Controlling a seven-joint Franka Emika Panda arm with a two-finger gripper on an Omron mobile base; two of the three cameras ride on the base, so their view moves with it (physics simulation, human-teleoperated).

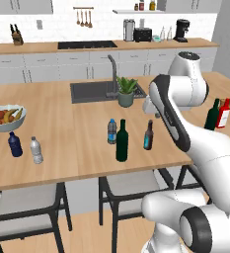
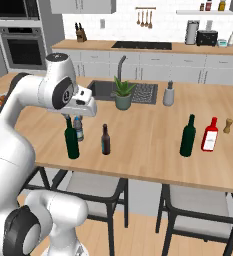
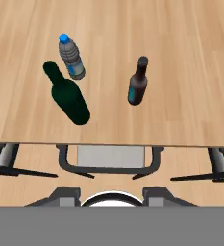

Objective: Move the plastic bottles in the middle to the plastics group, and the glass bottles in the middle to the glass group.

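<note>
A: Left end of counter (image 1: 62, 163): fruit bowl (image 1: 6, 118), then plastics group just near of it — navy bottle (image 1: 15, 144) and clear silvery bottle (image 1: 36, 150), side by side, upright.

B: Middle cluster?

A: Three bottles, all upright, none touching. Water bottle with blue cap (image 1: 112, 131) farthest left and slightly farther back; tall green wine bottle (image 1: 122, 141) just beside it, nearer the counter edge; slim brown bottle (image 1: 148, 135) to the right, apart from both. Same order confirmed from hand view: water bottle (image 3: 71, 58), green bottle (image 3: 68, 96), brown bottle (image 3: 137, 82).

B: Right end?

A: Glass group: green wine bottle (image 2: 188, 136) and red bottle with white label (image 2: 209, 135), close together, well apart from the middle cluster.

B: Tool?

A: Tool (image 3: 111, 194) raised above the near counter edge, looking down on the cluster. Nothing between the fingers. Opening width not readable; only the finger bases visible.

B: Step?

A: Judged: nothing sorted so far; approach to a first pick. Next move calls for choosing one bottle, centring above it and descending without knocking the neighbour — water and green bottle stand close.
</note>
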